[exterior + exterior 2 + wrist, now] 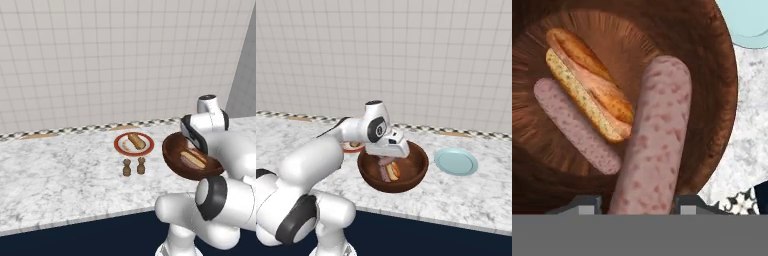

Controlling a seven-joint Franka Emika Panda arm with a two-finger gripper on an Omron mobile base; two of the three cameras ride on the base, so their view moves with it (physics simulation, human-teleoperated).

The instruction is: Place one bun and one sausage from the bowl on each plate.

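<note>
Between the two dark fingertips at the bottom of the hand view, a pink speckled sausage [653, 145] stands lengthwise, its near end sitting between the fingers [582, 204] with one tip on each side, so the gripper [637, 205] is clamped on that sausage. Just beyond it, inside the deep reddish-brown bowl [712, 65], a split bun [587, 87] lies at a slant with a second sausage [574, 125] resting against its lower side. In the right base view the gripper [387, 161] hangs over the middle of the bowl [416, 172], and the held sausage [386, 161] shows just under the hand, above the bun and sausage on the bowl's bottom. The bowl stands on the marbled bench [476, 195] near its front edge. On one side of the bowl lies the pale teal plate [456, 161], bare. On the other side, in the left base view, the red-rimmed plate [120, 145] carries a bun [136, 141], and two small brown shakers [134, 166] stand side by side just in front of it. Farthest back, a tiled wall [100, 60] rises behind the bench.
</note>
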